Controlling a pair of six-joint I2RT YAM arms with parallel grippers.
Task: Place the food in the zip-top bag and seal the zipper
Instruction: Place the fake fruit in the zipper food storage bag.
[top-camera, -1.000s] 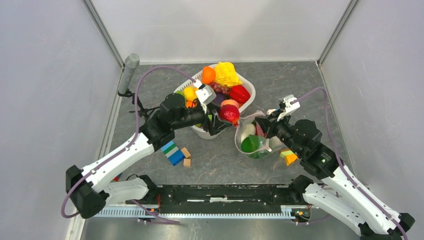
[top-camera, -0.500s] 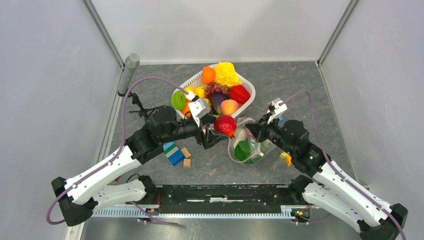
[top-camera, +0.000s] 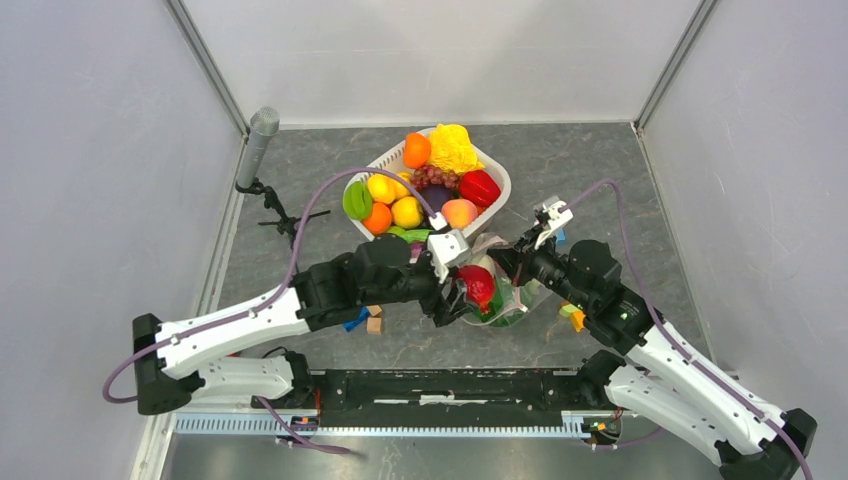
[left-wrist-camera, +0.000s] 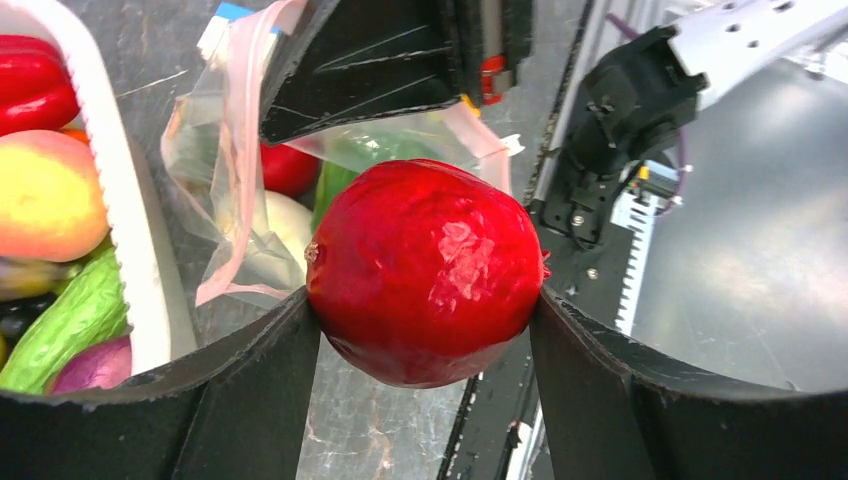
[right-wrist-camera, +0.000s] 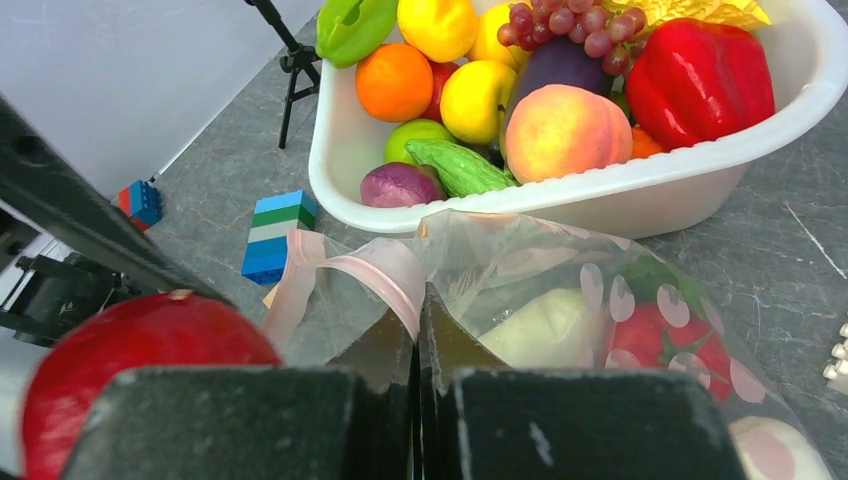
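- Left gripper (top-camera: 474, 288): jaws spread wide, clamped on a round glossy red fruit (left-wrist-camera: 425, 285), one finger on each side of it, fruit clear of the table.
- Red fruit position: at the mouth of the zip-top bag (top-camera: 522, 300), on the bag's left side in the top view. Can't tell whether it's past the rim.
- Right gripper (right-wrist-camera: 418, 345): fingers fully together, pinching the zipper (right-wrist-camera: 375, 268) at the bag's mouth edge. The pink strip loops up and left from the pinch, so the mouth is held up and open.
- Bag: lies on the table just in front of the white basket (right-wrist-camera: 640, 180), near its rim, between the two grippers.
- Bag contents: a white piece (right-wrist-camera: 545, 325) and a red piece (right-wrist-camera: 660, 330) seen through the plastic. The left wrist view also shows something green (left-wrist-camera: 340, 180) in there.
- Basket: loaded with food, including an orange (right-wrist-camera: 393, 80), yellow fruits, a peach (right-wrist-camera: 565, 130), a red pepper (right-wrist-camera: 700, 75), grapes, a green cucumber (right-wrist-camera: 460, 165) and a purple onion (right-wrist-camera: 398, 185).
- Table: green/white/blue block (right-wrist-camera: 278, 235) left of the bag, tan block (top-camera: 375, 323) near the left arm.
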